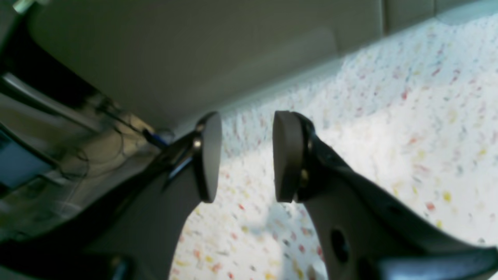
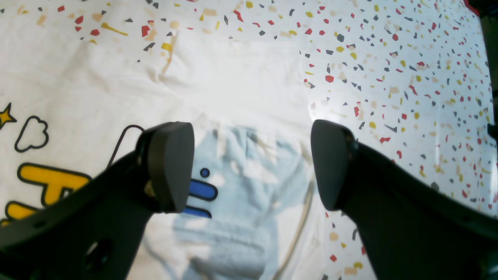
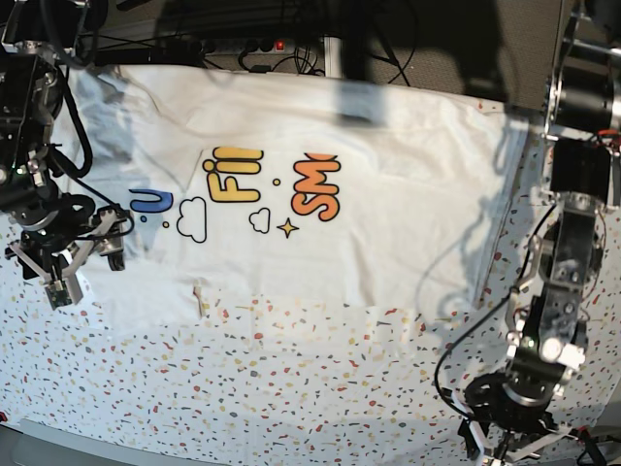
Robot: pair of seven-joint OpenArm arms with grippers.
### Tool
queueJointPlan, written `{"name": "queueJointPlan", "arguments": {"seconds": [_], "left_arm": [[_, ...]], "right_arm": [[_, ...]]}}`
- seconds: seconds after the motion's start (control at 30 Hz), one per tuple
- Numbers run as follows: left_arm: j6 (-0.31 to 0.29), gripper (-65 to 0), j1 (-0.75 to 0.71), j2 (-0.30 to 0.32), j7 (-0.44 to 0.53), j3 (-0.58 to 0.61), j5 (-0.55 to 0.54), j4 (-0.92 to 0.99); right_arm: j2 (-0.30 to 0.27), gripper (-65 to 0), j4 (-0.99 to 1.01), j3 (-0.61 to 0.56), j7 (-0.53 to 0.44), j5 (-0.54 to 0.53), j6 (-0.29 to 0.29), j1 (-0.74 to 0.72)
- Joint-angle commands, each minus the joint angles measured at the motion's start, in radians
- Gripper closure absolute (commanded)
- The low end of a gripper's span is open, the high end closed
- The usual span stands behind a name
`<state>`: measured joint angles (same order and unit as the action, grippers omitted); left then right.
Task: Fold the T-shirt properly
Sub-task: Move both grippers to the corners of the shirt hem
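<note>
The T-shirt (image 3: 320,223) lay spread print-up across the table (image 3: 291,388), filling its twelve-o'clock half in the base view, with one long fold apparently already laid along its far edge. The right claw (image 2: 251,167) hung wide open and empty over the shirt's nine-o'clock end, probably lined up to pinch that edge. The left claw (image 1: 247,155), partly open and empty, was moving fast over bare table at five o'clock, clear of the cloth.
</note>
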<state>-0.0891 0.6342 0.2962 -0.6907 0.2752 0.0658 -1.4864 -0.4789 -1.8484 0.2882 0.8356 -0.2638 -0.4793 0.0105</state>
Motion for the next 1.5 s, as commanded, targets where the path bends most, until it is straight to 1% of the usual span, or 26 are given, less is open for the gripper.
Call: {"name": "queueJointPlan", "arguments": {"seconds": [0.0, 0.1, 0.23, 0.3, 0.37, 0.47, 0.5, 0.6, 0.7, 0.8, 0.97, 1.07, 1.13, 1.2, 1.3, 1.37, 1.47], "left_arm": [[-0.022, -21.5, 0.067, 0.003, 0.013, -0.007, -0.038, 0.055], [-0.097, -21.5, 0.167, 0.003, -0.013, -0.007, -0.167, 0.287], [-0.183, -22.3, 0.28, 0.004, -0.093, -0.007, -0.369, 0.61], [-0.248, -25.6, 0.319, 0.003, -0.111, -0.007, -0.456, 0.763], [-0.303, -30.2, 0.34, 0.003, -0.109, -0.007, -0.526, 0.898], [-0.363, -35.3, 0.346, 0.003, -0.089, -0.007, -0.573, 1.055], [-0.372, -35.9, 0.346, 0.003, -0.078, -0.007, -0.573, 1.097], [-0.372, -35.9, 0.343, 0.003, -0.027, -0.007, -0.573, 1.194], [-0.372, -35.9, 0.342, 0.003, 0.039, -0.007, -0.573, 1.246], [-0.372, -35.9, 0.33, 0.002, 0.107, -0.007, -0.573, 1.251], [-0.372, -35.9, 0.265, -0.004, 0.159, -0.007, -0.572, 1.251], [-0.372, -35.9, 0.219, -0.005, 0.187, -0.007, -0.572, 1.25], [-0.372, -35.9, 0.208, -0.005, 0.168, -0.007, -0.573, 1.249], [-0.374, -35.9, 0.214, -0.005, 0.114, -0.007, -0.587, 1.246], [-0.401, -35.9, 0.225, -0.002, -0.002, -0.007, -0.689, 1.206], [-0.422, -35.9, 0.225, -0.003, -0.058, -0.007, -0.735, 1.163], [-0.428, -35.9, 0.225, -0.005, -0.071, -0.007, -0.74, 1.123]], "right_arm": [[-0.016, -46.0, -0.017, 0.008, -0.017, -0.006, 0.01, -0.016], [-0.017, -46.0, -0.017, 0.008, -0.005, -0.006, 0.01, -0.016], [-0.016, -46.0, -0.017, 0.008, 0.02, -0.006, 0.01, -0.016], [-0.016, -46.0, -0.017, 0.008, 0.024, -0.006, 0.01, -0.016], [-0.017, -46.0, -0.017, 0.008, 0.034, -0.013, 0.01, -0.016], [-0.016, -46.0, -0.017, 0.008, 0.068, -0.072, 0.01, -0.016], [-0.017, -46.0, -0.017, 0.008, 0.078, -0.096, 0.01, -0.016], [-0.016, -46.0, -0.017, 0.008, 0.087, -0.158, 0.009, -0.016], [-0.017, -46.0, -0.017, 0.008, 0.09, -0.221, 0.009, -0.016], [-0.016, -46.0, -0.017, 0.008, 0.095, -0.264, 0.009, -0.016], [-0.016, -46.0, -0.017, 0.008, 0.132, -0.268, 0.009, -0.016], [-0.016, -46.0, -0.017, 0.008, 0.134, -0.268, 0.008, -0.016], [-0.016, -46.0, -0.017, 0.008, 0.134, -0.268, 0.008, -0.016], [-0.016, -46.0, -0.017, 0.008, 0.133, -0.268, 0.008, -0.016], [-0.017, -46.0, -0.017, 0.008, 0.132, -0.268, 0.008, -0.016], [-0.017, -46.0, -0.017, 0.008, 0.132, -0.268, 0.008, -0.016], [-0.017, -46.0, -0.017, 0.008, 0.132, -0.268, 0.008, -0.016]]}}
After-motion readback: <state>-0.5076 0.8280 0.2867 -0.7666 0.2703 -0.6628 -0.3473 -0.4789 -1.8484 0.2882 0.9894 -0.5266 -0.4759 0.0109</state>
